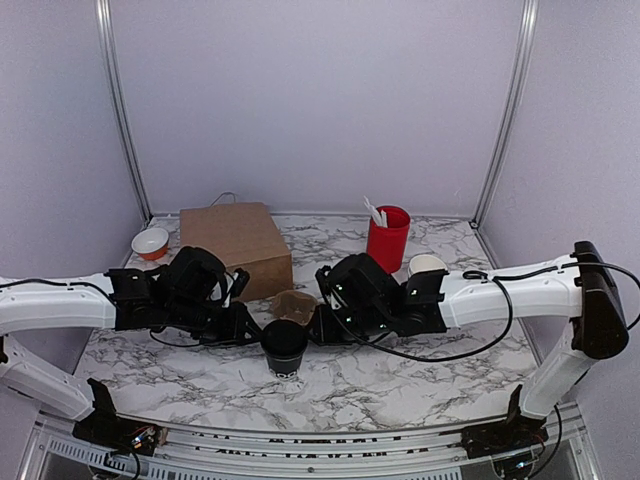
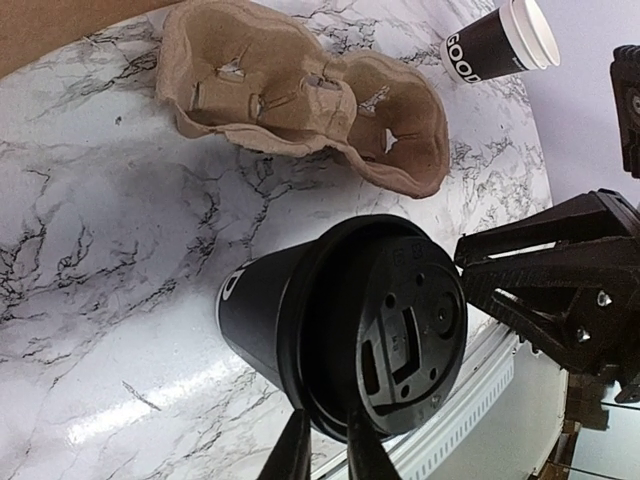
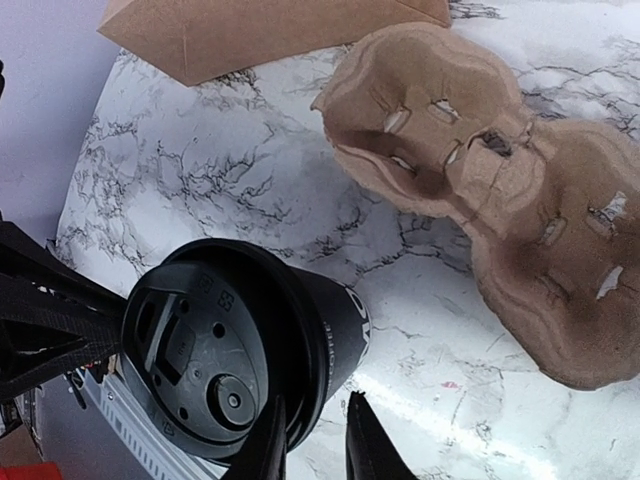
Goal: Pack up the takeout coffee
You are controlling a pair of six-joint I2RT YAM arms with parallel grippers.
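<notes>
The takeout coffee (image 1: 284, 344), a small black cup with a round black lid, stands upright on the marble table between both arms. My left gripper (image 1: 250, 326) reaches it from the left. In the left wrist view its fingers (image 2: 328, 415) sit slightly apart, straddling the lid's rim (image 2: 380, 320). From the right comes my right gripper (image 1: 318, 328). In the right wrist view its fingers (image 3: 315, 400) straddle the rim of the coffee (image 3: 210, 350), with marble showing between the rim and the outer finger.
A brown pulp cup carrier (image 1: 296, 305) lies just behind the coffee. A brown paper bag (image 1: 235, 245) stands at the back left with a small bowl (image 1: 150, 242) beside it. A red cup with white utensils (image 1: 388, 238) and a stack of lidless black cups (image 1: 426, 265) are at the back right.
</notes>
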